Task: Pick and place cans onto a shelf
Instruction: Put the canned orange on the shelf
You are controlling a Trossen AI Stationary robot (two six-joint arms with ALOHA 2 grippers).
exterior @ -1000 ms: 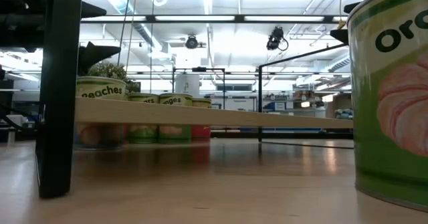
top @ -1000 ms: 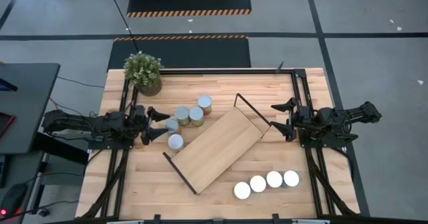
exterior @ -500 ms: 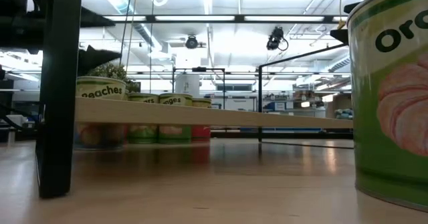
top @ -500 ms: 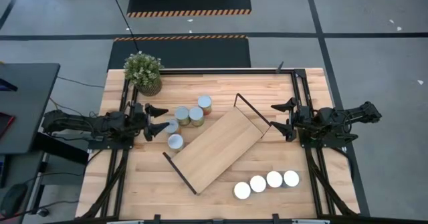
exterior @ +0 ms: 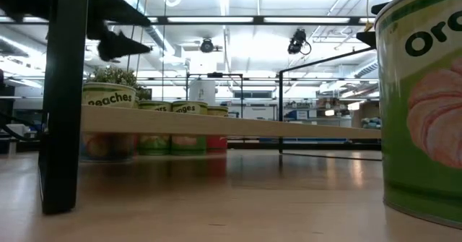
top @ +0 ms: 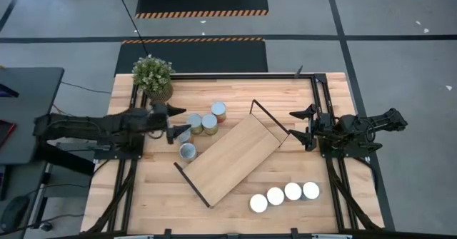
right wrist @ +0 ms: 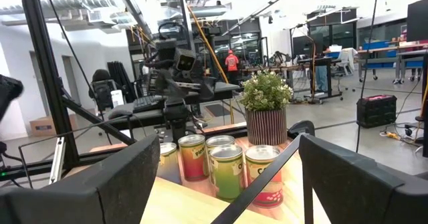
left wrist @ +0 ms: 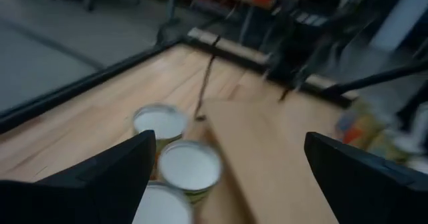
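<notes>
Five cans stand upright on the table left of the shelf (top: 232, 157): three (top: 209, 123) in a cluster, one (top: 187, 150) nearer, one partly under my left gripper. Four white-topped cans (top: 284, 195) stand in a row at the near right. The shelf stands slantwise mid-table on its black wire frames. My left gripper (top: 174, 122) is open and empty, raised just left of the cluster; its wrist view looks down on the can tops (left wrist: 189, 165). My right gripper (top: 300, 123) is open and empty at the shelf's far right end.
A potted plant (top: 153, 76) stands at the table's far left corner. In the low view one can (exterior: 426, 105) stands close to the camera at the right, and the shelf's black frame post (exterior: 65, 97) at the left. Black rails run along both table sides.
My left gripper has risen and gone a little toward the table's right edge and far edge, over the left side of the can cluster. It has stayed open. The cans and the shelf have not moved.
</notes>
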